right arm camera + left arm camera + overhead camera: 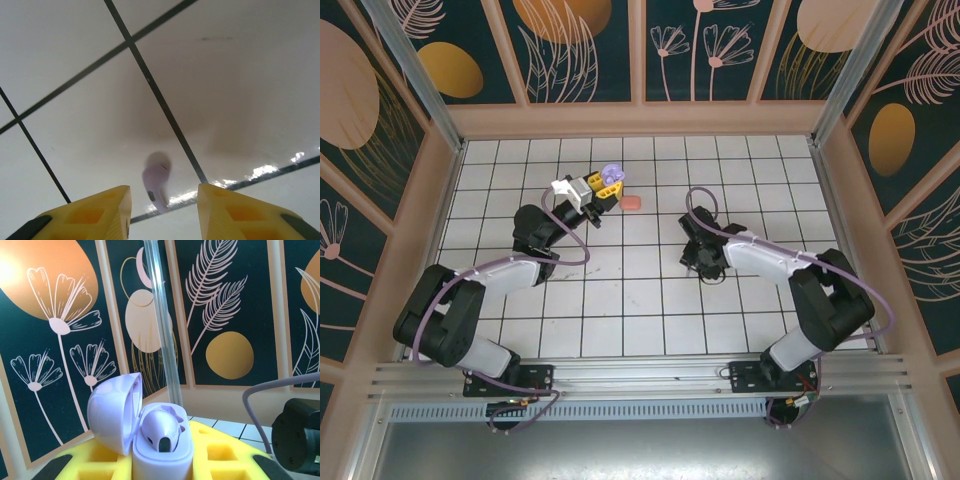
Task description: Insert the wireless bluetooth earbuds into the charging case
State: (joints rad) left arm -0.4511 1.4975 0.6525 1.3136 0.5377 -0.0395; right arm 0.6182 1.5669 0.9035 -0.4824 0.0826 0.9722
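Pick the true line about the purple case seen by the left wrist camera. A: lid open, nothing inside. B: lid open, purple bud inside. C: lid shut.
B: the purple case has its lid swung open and a purple bud sits in it.

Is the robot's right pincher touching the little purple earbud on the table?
Apart. In the right wrist view, white table shows on both sides of the purple earbud, between it and the yellow fingers of the right gripper, which stand open around it.
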